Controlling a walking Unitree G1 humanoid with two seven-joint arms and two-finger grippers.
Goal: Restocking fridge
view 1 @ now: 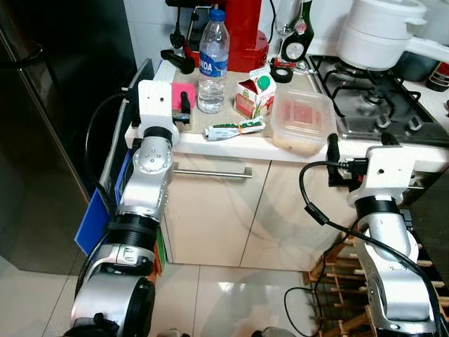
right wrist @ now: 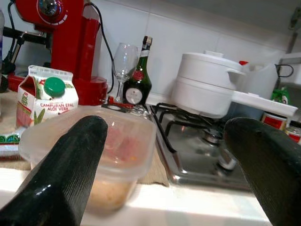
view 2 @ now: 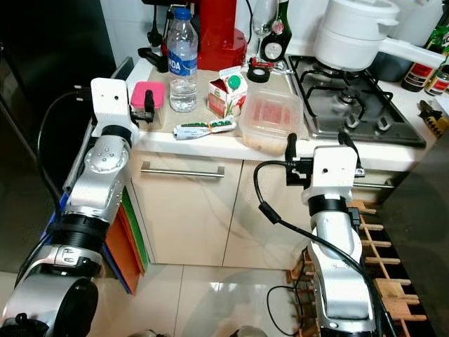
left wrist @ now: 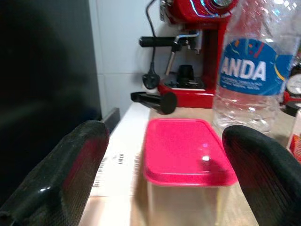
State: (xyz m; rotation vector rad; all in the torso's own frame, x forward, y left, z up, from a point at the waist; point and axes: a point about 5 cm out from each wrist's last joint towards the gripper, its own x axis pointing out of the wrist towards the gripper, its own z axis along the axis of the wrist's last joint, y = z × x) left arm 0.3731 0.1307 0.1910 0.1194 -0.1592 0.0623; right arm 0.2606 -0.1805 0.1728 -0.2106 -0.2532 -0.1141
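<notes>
Reaching toward the table [view 1: 231, 147] edge, my left gripper [left wrist: 160, 188] has its fingers spread wide on either side of the pink-lidded container [left wrist: 186, 162], not touching it. My right gripper [right wrist: 164, 174] is also open, facing the clear food tub [right wrist: 101, 150] beside the stove [view 1: 379, 105].

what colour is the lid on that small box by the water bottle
Pink lid, clearest in the left wrist view.
</notes>
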